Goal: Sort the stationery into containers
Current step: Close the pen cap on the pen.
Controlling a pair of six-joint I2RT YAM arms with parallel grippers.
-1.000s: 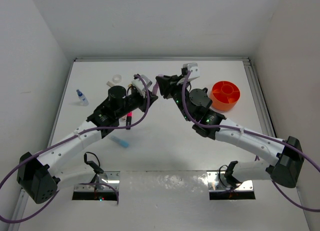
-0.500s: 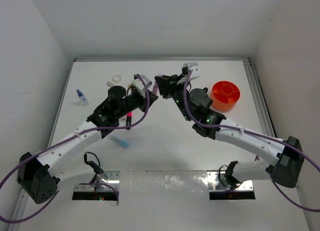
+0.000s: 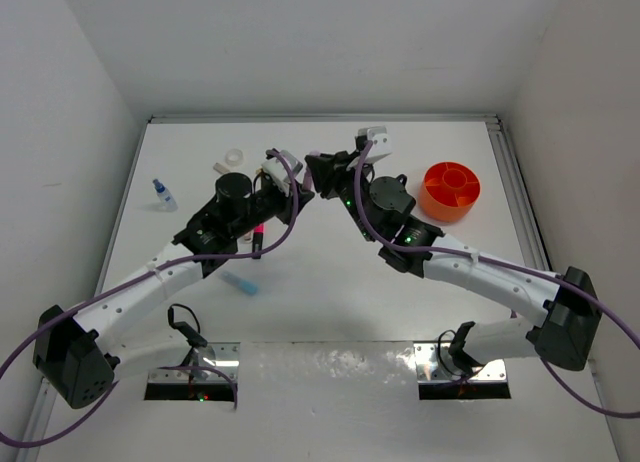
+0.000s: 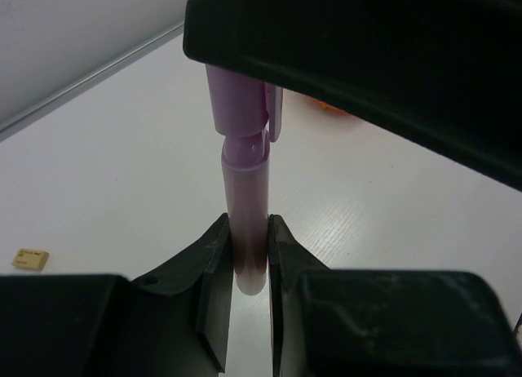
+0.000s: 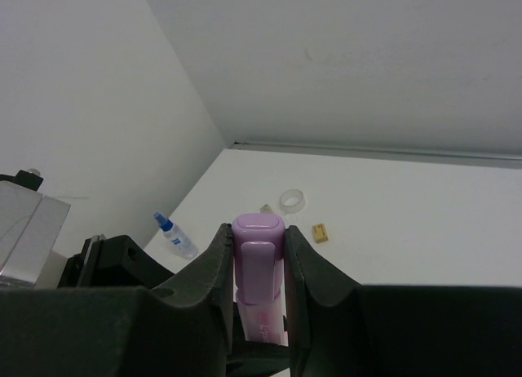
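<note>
A pink-lilac highlighter [image 4: 247, 222] is held between both grippers above the table's middle back. My left gripper [image 4: 249, 255] is shut on its barrel end. My right gripper [image 5: 258, 234] is shut on its capped end [image 5: 259, 267]. In the top view the two grippers meet, the left [image 3: 301, 195] and the right [image 3: 315, 168], and partly hide the highlighter. The orange tub [image 3: 450, 190] with inner dividers stands to the right. A black marker with a pink cap [image 3: 257, 237] and a light-blue highlighter [image 3: 240, 284] lie under the left arm.
A blue-capped bottle [image 3: 162, 193] stands near the left wall, also in the right wrist view [image 5: 174, 235]. A clear tape ring [image 3: 235, 157] and a beige block [image 5: 320, 232] lie at the back left. Another beige block [image 4: 30, 259] lies on the table.
My right gripper has shifted slightly left toward the left gripper. The left arm has not visibly moved.
</note>
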